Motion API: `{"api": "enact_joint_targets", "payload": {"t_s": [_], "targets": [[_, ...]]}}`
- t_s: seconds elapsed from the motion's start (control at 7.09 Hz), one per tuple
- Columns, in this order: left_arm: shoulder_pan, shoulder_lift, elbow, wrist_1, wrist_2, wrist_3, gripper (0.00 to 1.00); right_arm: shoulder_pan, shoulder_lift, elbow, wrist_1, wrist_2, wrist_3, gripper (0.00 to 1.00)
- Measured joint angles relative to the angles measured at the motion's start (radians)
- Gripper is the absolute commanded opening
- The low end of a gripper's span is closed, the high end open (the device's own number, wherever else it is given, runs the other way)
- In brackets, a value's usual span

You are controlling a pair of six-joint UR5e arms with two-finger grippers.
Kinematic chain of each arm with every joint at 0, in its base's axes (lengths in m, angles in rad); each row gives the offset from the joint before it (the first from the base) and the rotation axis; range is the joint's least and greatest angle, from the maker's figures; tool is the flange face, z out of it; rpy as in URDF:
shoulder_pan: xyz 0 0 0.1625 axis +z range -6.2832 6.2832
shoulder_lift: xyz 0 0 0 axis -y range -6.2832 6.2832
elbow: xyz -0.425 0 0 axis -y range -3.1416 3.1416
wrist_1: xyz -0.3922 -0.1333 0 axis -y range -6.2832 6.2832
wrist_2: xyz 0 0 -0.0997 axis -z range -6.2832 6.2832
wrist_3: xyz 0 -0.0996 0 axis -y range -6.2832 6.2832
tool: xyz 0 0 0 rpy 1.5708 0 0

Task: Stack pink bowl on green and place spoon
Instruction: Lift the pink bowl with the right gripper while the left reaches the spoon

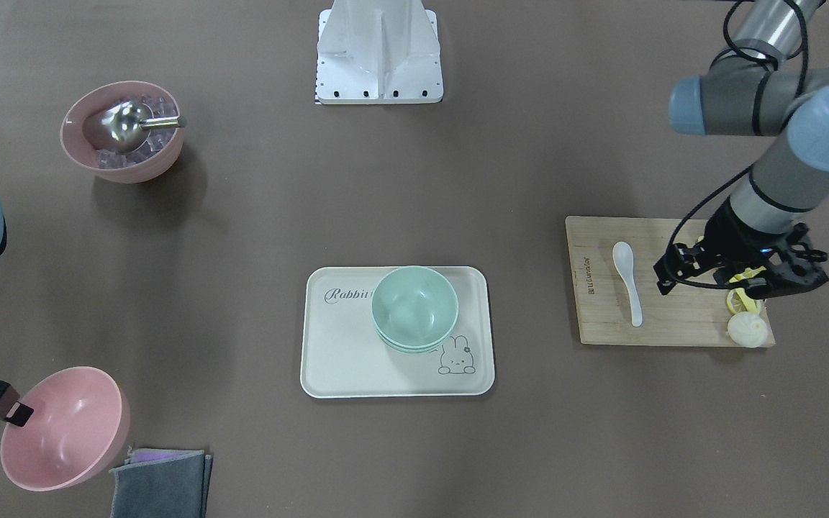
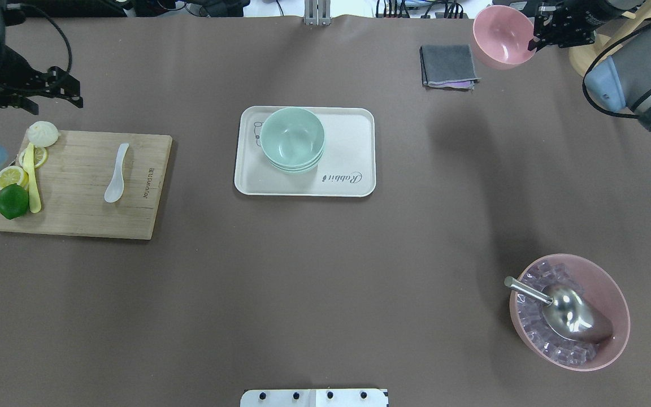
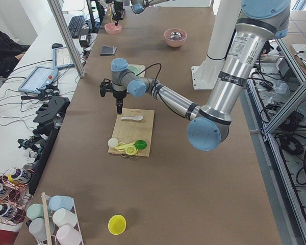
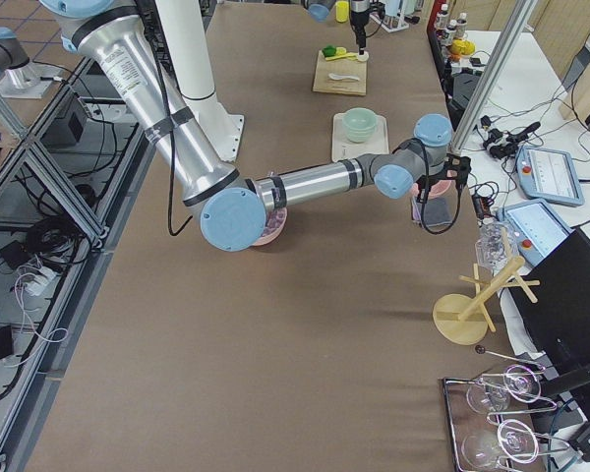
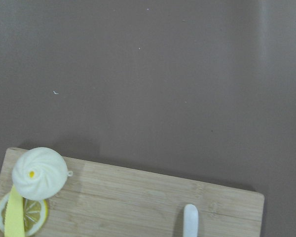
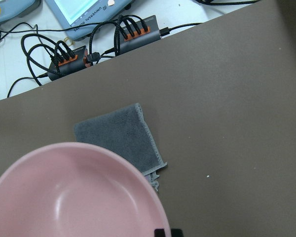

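Inventory of the surface [image 2: 325, 282], left to right in the overhead view:

- Left end effector [image 2: 29, 93]: hangs above the far edge of the cutting board [image 2: 77, 186], holding nothing. Its jaws stand wide open.
- On the board: steamed bun [image 2: 43, 133], lemon slices [image 2: 11, 177], lime [image 2: 13, 201], yellow utensil [image 2: 33, 181], and your white spoon [image 2: 116, 174], lying apart from the rest.
- Centre: rabbit tray [image 2: 348, 147] carrying the nested green bowls [image 2: 293, 138].
- Far right: grey cloth [image 2: 448, 65].
- Beside it, the pink bowl [image 2: 503, 42]: tilted, pinched at the rim by the right end effector [image 2: 533, 42].
- Near right: ice bowl [image 2: 619, 316] with steel scoop [image 2: 563, 311].

Step in hand, by your reading: carrying the pink bowl. Next, bring it over the green stack, level it, and lower it squarely in.
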Motion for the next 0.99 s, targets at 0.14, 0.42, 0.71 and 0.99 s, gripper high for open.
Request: {"api": "enact_joint_targets", "payload": {"t_s": [0.14, 0.42, 0.71, 0.99], "targets": [[0.062, -0.003, -0.005, 0.007, 0.039, -0.046, 0.94, -0.001, 0.011, 0.008, -0.005, 0.001, 0.02, 0.0], [0.126, -0.001, 0.031, -0.053, 0.098, -0.081, 0.93, -0.01, 0.023, 0.026, -0.008, 0.001, 0.053, 0.0], [0.136, 0.002, 0.086, -0.145, 0.1, -0.067, 0.91, -0.034, 0.032, 0.053, -0.008, 0.0, 0.114, 0.0], [0.136, 0.003, 0.12, -0.17, 0.099, -0.011, 0.89, -0.055, 0.042, 0.07, -0.007, -0.002, 0.15, 0.0]]}}
